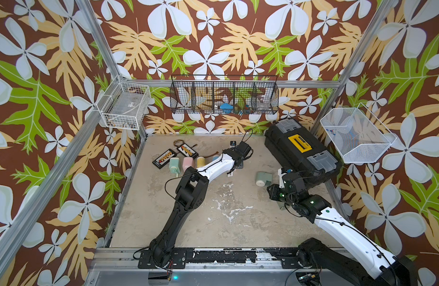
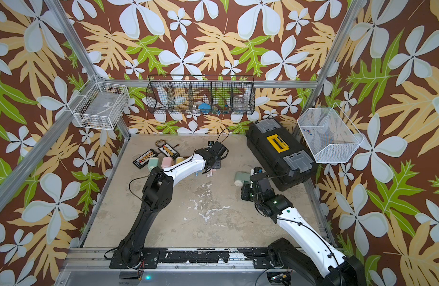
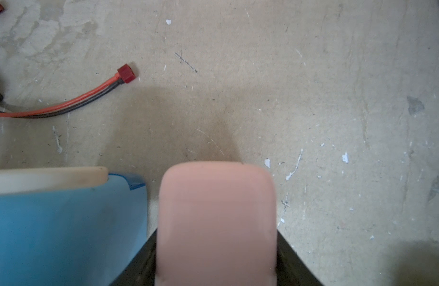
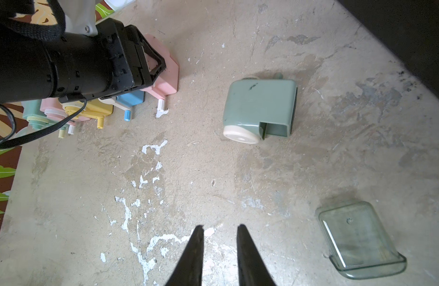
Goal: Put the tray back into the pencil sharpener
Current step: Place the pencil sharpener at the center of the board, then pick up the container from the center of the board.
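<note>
The green pencil sharpener (image 4: 259, 109) lies on its side on the table, its tray slot empty; both top views show it (image 1: 264, 178) (image 2: 240, 179). The clear greenish tray (image 4: 359, 242) lies flat on the table, apart from the sharpener. My right gripper (image 4: 220, 226) hovers open over bare table, beside the tray, with nothing between its fingers. My left gripper (image 1: 237, 163) is shut on a pink sharpener (image 3: 217, 210) (image 4: 164, 74) at the end of a row of sharpeners. In the top views the right arm hides the tray.
A row of green, pink, yellow and blue sharpeners (image 1: 188, 163) stands at the back left, the blue one (image 3: 65, 222) next to the held pink one. A red-plugged cable (image 3: 125, 73) and two small boards (image 1: 164, 158) lie nearby. A black toolbox (image 1: 302, 151) fills the back right.
</note>
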Motion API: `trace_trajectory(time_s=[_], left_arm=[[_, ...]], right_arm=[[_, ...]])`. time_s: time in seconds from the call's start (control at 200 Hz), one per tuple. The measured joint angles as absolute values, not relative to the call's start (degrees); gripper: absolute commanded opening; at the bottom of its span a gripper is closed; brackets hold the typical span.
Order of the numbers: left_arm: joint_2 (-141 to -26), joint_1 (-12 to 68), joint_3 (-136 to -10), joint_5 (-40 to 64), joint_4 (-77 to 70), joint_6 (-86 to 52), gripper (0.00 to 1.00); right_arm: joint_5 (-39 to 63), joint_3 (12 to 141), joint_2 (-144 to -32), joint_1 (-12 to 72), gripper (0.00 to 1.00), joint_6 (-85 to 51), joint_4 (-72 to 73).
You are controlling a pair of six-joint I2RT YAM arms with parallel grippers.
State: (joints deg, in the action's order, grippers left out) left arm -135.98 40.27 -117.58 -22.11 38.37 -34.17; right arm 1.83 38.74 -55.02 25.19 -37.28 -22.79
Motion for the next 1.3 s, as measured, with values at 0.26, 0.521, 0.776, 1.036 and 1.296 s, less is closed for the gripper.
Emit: trace_trajectory(time_s=[0.26,0.521,0.776,1.036,1.296], left_arm=[[-136.0,40.2,-117.6,-22.0,38.4,-34.1,0.72],[-135.1,40.2,-117.6,-21.8,38.3,-33.9,0.94],[-128.9,40.2,-115.2,-21.8,36.3,-33.4,1.00],[-119.9,40.6,-108.0,-22.0,32.9,-33.1,1.00],[-103.7,40.8,-90.8,-25.0,28.0,-32.6,1.00]], right_arm=[[2.7,38.7,-54.5,24.8,0.26,-37.3,-22.8],[2.7,38.4,-54.0,24.7,0.27,-37.3,-22.7],[2.8,38.4,-53.7,24.4,0.27,-37.2,-22.7],[2.9,38.4,-53.6,24.3,0.28,-37.2,-22.7],[2.8,38.8,-53.5,24.2,0.29,-37.3,-22.7]])
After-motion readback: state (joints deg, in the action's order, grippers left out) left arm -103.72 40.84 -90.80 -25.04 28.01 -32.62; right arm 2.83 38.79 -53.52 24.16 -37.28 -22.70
